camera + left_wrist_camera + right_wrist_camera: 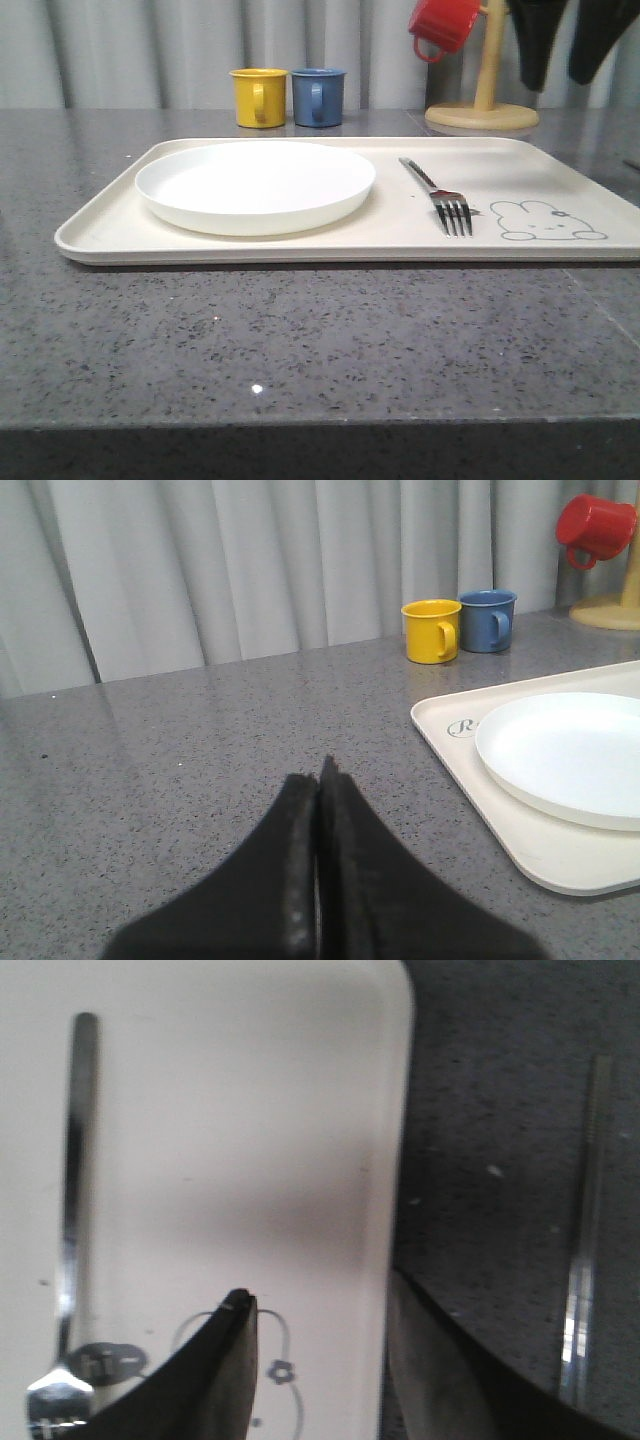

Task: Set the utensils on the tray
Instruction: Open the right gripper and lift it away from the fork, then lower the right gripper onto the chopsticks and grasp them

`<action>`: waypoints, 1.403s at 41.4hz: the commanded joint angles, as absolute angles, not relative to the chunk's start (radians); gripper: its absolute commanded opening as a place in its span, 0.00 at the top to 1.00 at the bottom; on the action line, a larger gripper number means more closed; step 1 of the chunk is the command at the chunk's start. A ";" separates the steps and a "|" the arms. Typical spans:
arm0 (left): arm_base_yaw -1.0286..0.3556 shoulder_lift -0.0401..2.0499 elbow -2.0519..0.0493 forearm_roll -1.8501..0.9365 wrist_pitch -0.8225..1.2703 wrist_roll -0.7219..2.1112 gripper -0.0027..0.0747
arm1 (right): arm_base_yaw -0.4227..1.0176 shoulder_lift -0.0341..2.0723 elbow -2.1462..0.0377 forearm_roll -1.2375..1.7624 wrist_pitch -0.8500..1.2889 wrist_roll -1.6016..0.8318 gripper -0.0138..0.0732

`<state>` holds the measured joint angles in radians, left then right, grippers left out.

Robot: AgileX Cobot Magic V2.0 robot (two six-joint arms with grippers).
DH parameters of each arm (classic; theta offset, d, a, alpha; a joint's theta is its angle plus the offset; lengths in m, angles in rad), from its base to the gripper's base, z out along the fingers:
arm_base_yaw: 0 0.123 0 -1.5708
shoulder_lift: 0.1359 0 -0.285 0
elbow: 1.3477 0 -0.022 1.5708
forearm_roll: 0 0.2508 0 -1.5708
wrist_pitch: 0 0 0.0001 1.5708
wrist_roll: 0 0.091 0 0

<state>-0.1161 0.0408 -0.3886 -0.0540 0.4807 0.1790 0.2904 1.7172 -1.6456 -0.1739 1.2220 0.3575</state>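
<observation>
On the worktop, near edge: bare speckled grey stone worktop (300, 340) in front of the tray.
Tray: large cream-beige rectangular plastic tray (110, 232) with a grey rabbit drawing at its right end.
Fork: shiny silver four-tined fork (440, 195) lying on the tray between the plate and the rabbit, tines towards the near edge.
Plate: round white plate (255, 185) on the tray's left half.
Chopstick: slim silver stick (582, 1260) on the worktop just off the tray's right rim.
Left fingers (320, 780): pressed together, empty, above the worktop left of the tray.
Right fingers (320, 1305): spread, empty, over the tray's right rim.
Far edge: yellow mug (259, 97) and blue mug (318, 96) side by side; red mug (441, 24) hanging on a wooden stand (483, 100).
</observation>
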 commanded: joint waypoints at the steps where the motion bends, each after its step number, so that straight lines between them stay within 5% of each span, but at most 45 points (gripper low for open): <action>1: -0.114 0.054 -0.412 -0.065 0.391 0.169 0.99 | 0.207 1.627 -1.607 -0.170 1.203 0.304 0.45; 23: -0.114 0.054 -0.412 -0.065 0.391 0.169 0.99 | -0.101 1.574 -1.339 0.000 1.052 0.062 0.45; 49: -0.114 0.054 -0.412 -0.065 0.391 0.169 0.99 | -0.113 1.664 -1.339 0.028 1.056 0.024 0.45; 58: -0.114 0.054 -0.412 -0.065 0.391 0.169 0.99 | -0.113 1.690 -1.339 0.027 1.061 0.024 0.55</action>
<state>-0.1161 0.0408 -0.3886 -0.0540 0.4807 0.1790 -0.1072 1.7131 -1.3190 0.0258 1.0732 0.0386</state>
